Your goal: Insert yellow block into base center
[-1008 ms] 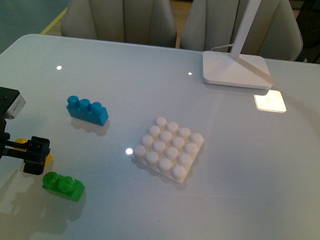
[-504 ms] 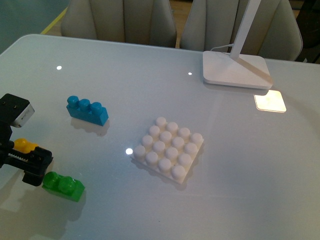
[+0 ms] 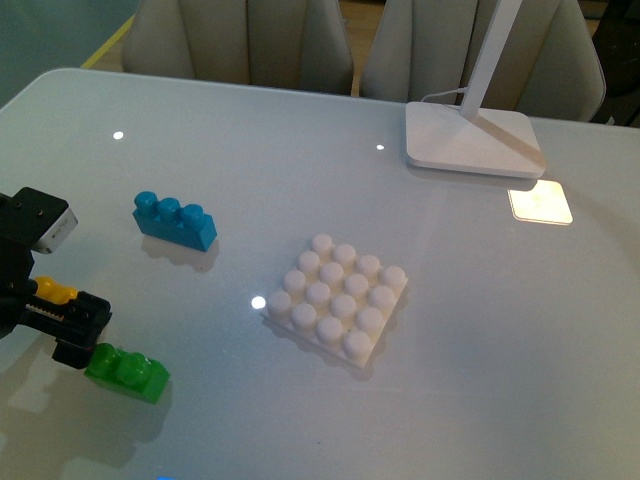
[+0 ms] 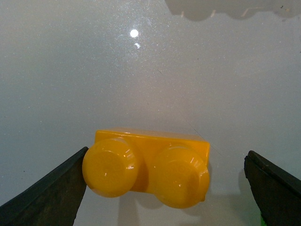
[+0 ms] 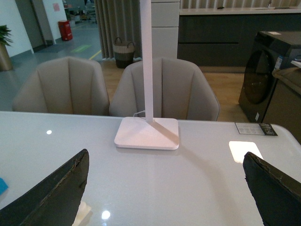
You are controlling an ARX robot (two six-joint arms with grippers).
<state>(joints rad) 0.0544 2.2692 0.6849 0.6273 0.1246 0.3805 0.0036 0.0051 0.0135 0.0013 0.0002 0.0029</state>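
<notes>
The yellow block [image 4: 150,167] lies on the bench [image 3: 480,330] near the green brick [image 3: 126,371], well apart from the base [image 3: 338,298], between the left end effector's [image 4: 165,160] spread fingers; the right end effector [image 5: 165,155] also gapes wide.

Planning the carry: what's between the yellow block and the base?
Front view: only bare tabletop between the yellow block, straddled by the left claw, and the base; blue brick and green brick sit either side.

left gripper [image 3: 52,308]: low, pointing down, jaws wide apart | right gripper [image 5: 164,190]: raised, facing forward, jaws wide apart
</notes>
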